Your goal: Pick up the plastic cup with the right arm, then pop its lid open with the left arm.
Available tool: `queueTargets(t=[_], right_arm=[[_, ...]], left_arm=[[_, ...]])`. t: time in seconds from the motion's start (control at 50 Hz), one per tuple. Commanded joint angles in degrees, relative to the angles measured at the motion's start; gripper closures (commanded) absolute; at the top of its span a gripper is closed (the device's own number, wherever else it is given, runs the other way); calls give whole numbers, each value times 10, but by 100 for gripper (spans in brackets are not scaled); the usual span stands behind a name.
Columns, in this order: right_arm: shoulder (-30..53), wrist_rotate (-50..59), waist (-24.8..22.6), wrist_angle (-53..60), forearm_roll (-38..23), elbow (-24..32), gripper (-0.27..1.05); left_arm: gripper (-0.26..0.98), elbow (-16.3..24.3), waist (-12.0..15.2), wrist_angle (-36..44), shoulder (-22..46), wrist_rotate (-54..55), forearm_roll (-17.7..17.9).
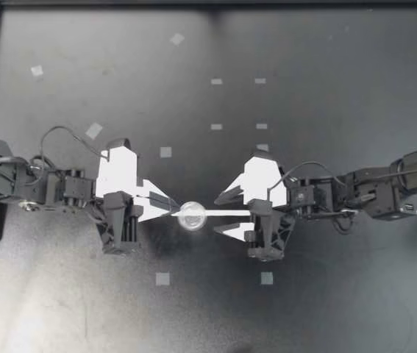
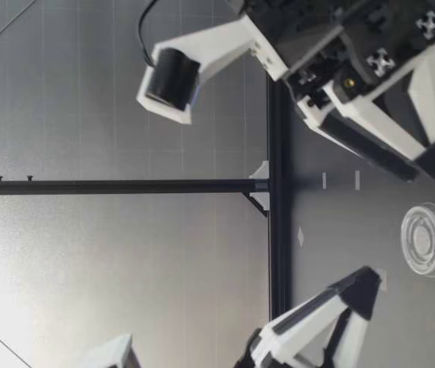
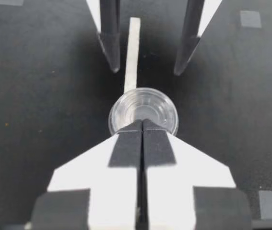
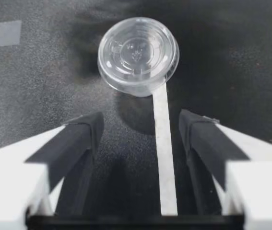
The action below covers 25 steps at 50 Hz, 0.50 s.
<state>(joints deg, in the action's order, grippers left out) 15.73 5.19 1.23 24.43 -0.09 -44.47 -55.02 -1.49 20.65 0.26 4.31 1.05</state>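
Count: two grippers, one clear round cup (image 1: 192, 216), one white strip (image 1: 230, 213), and eleven small pale squares (image 1: 165, 152) that I can count on the dark table (image 1: 326, 309) in the top view.
Left gripper (image 1: 173, 207): fingers pressed together, and nothing shows between them. Their joined tips sit right at the cup's near rim in the left wrist view; I cannot tell whether they touch it.
Right gripper (image 1: 218, 215): fingers spread wide and holding nothing. One stands on each side of the strip, clear of it.
Cup: it sits between the two grippers, just ahead of the left fingertips and a little farther ahead of the right ones. Its round face is turned up to the top camera. It sits over the strip, near the end on the left gripper's side.
Strip, long axis: it runs straight from one gripper to the other, in line with both. One end lies between my right gripper's open fingers and reaches back under that wrist. The other end passes beneath the cup and shows as a short stub at the left fingertips.
Strip, lie: flat on the table.
Squares: scattered around both grippers, none touching a finger.
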Motion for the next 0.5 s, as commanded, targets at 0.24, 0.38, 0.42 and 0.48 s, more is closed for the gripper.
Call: queueTargets(t=[0.24, 0.38, 0.42, 0.48], right_arm=[[9, -2, 6, 2, -1, 25, 13], [12, -2, 6, 2, -1, 29, 13], [14, -2, 7, 2, -1, 30, 13], [19, -2, 7, 2, -1, 34, 13]], left_arm=[[84, 27, -7, 1, 27, 1, 0], [84, 23, -8, 1, 28, 3, 1], [84, 22, -7, 1, 28, 4, 1], [84, 22, -8, 1, 28, 6, 0]])
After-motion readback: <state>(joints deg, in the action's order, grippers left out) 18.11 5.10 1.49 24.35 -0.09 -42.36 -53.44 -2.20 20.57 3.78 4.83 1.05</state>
